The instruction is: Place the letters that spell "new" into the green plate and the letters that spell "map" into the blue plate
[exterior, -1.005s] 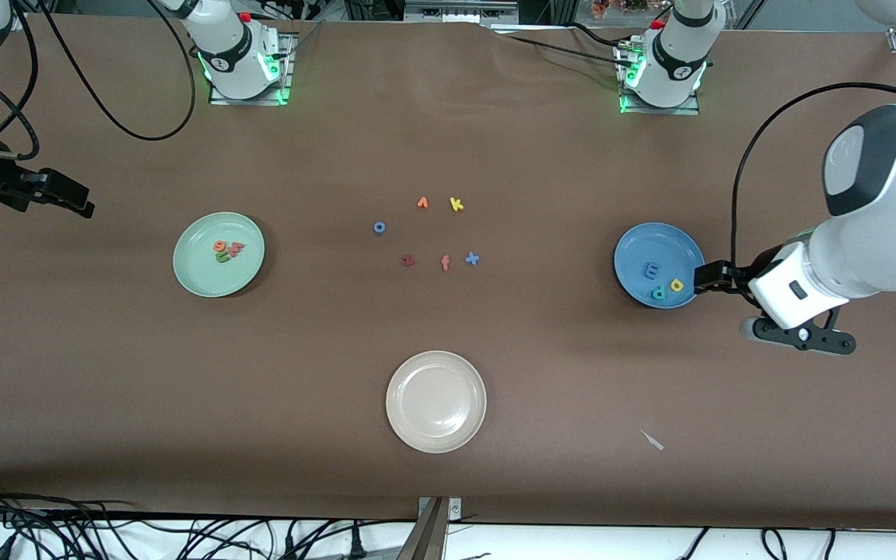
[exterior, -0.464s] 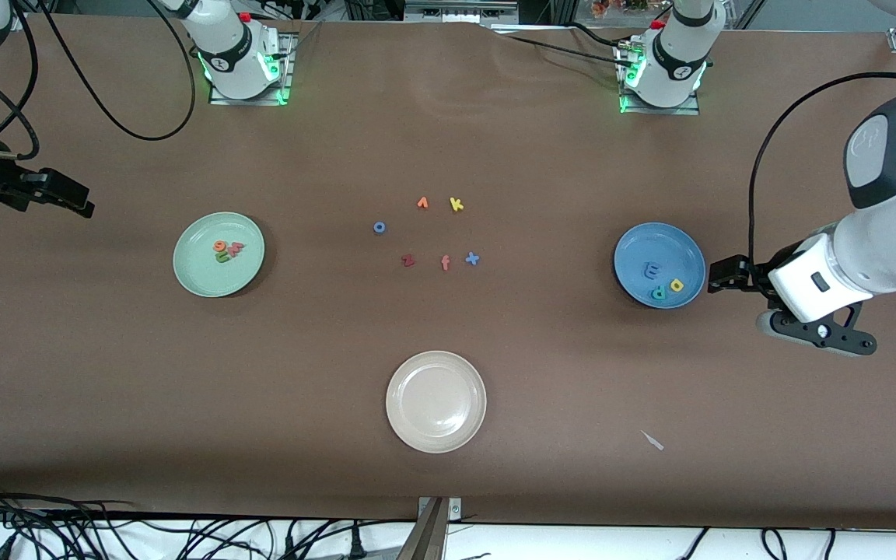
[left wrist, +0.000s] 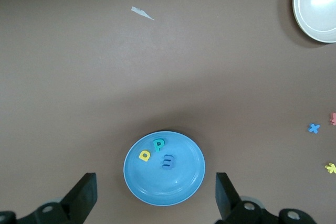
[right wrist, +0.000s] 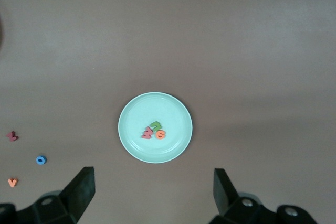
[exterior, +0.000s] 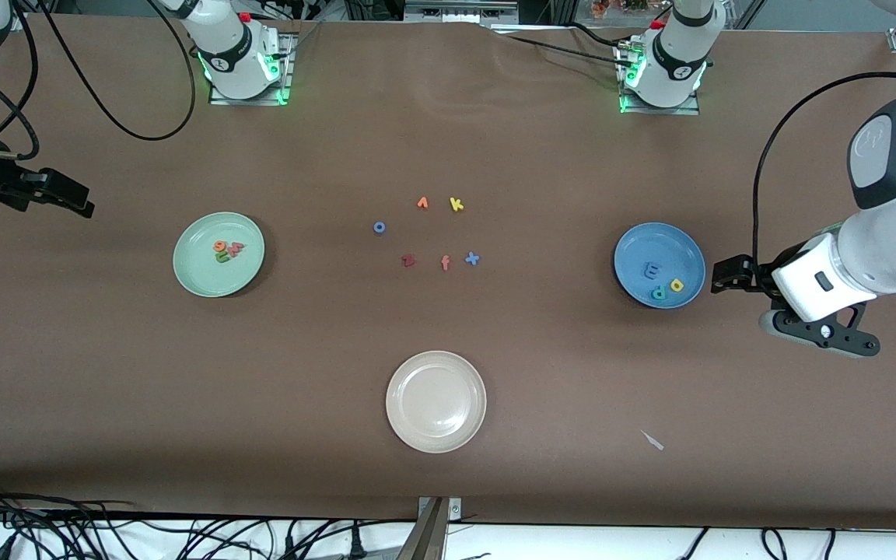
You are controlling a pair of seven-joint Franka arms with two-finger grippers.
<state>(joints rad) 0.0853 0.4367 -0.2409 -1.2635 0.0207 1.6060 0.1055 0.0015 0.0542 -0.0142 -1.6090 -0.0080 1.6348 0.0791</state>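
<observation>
The green plate (exterior: 201, 272) holds the green "n" (exterior: 222, 257), orange "e" (exterior: 219, 246) and pink-red "w" (exterior: 236, 249), bunched together. In the blue plate (exterior: 642, 245) lie the blue "m" (exterior: 651, 271), yellow "a" (exterior: 677, 285) and teal "p" (exterior: 659, 293). My left gripper (exterior: 720, 276) hangs open and empty over the table beside the blue plate, toward the left arm's end. The left wrist view looks down on the blue plate (left wrist: 168, 184) between the open jaws of the left gripper (left wrist: 156, 182). My right gripper (exterior: 78, 204) waits open and empty over the right arm's end of the table, and the green plate (right wrist: 142, 111) shows in its wrist view.
Loose letters lie mid-table: an orange one (exterior: 422, 203), yellow "k" (exterior: 456, 204), blue "o" (exterior: 379, 227), dark red "z" (exterior: 408, 260), salmon "f" (exterior: 446, 263) and blue "x" (exterior: 472, 259). A cream-white plate (exterior: 417, 420) sits nearer the front camera. A paper scrap (exterior: 653, 441) lies nearby.
My left gripper has drawn back from the blue plate's rim toward the left arm's end of the table. The right arm and all letters have stayed put.
</observation>
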